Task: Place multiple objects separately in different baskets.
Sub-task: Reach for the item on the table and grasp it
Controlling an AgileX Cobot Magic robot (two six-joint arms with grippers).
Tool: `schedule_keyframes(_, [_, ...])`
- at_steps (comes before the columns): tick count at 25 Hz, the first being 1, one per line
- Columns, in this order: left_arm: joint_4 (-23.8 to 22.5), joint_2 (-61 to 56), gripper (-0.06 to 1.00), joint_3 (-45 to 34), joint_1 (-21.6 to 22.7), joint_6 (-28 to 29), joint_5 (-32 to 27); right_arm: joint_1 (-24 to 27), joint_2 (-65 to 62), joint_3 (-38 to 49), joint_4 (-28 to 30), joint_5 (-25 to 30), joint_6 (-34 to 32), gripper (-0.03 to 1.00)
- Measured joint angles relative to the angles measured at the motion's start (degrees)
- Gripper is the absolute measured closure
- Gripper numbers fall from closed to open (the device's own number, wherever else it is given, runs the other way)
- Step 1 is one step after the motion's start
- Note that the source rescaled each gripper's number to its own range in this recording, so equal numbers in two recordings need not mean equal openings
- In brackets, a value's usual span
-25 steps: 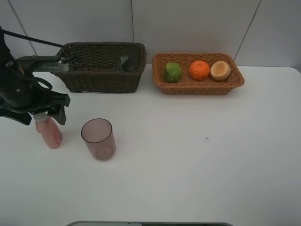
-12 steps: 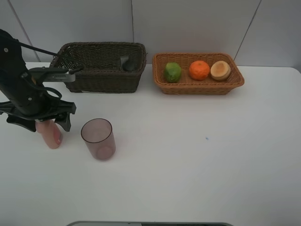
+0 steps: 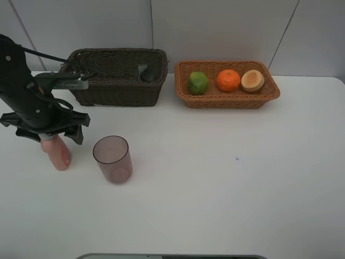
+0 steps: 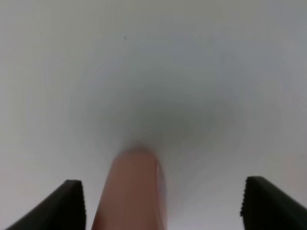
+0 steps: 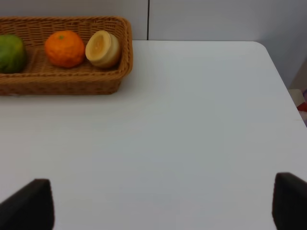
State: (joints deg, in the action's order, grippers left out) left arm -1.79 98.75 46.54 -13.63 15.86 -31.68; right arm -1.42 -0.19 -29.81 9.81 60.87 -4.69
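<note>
At the left of the high view the left gripper (image 3: 49, 134) hangs over the pink bottle (image 3: 58, 155), which stands upright on the white table (image 3: 226, 183) in the middle left of the frame. The gripper covers the bottle's top from this angle. In the left wrist view the bottle rises between the two dark fingers (image 4: 69, 206). It stands close to one finger with a thin gap showing, and well apart from the other. The jaws are spread and straddle the bottle without pinching it. Just right of the bottle stands the cup (image 3: 112, 158), upright, mouth up, and apart from both the bottle and the gripper. In the upper left, against the wall (image 3: 215, 27), sits the dark basket (image 3: 118, 94), with the grey bottle (image 3: 145, 72) leaning in its right end. Beside it, in the upper middle, is the tan basket (image 3: 232, 100). It holds a row of three: the green fruit (image 3: 198, 82) on the left, the mandarin (image 3: 228, 80) in the middle, and a pale fruit (image 3: 253, 80) on the right. The right gripper (image 5: 158, 206) does not show in the high view. In its own wrist view its tips stand wide apart over bare table, with nothing between them, and the tan basket lies in the upper left of that frame.
</note>
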Motion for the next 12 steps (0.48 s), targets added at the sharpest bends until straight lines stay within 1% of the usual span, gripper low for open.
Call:
schedule_keyframes(2, [-0.1,0.7,0.31,0.0,0.0,-0.1,0.0,0.0,0.0,0.0,0.0,0.0,0.0,0.05])
schedule_keyframes(4, [-0.2,1.2,0.55,0.0,0.0,-0.1,0.1,0.0,0.0,0.0,0.0,0.0,0.0,0.05])
schedule_keyframes(12, [-0.2,1.3,0.55,0.0,0.0,-0.1,0.0,0.0,0.0,0.0,0.0,0.0,0.0,0.05])
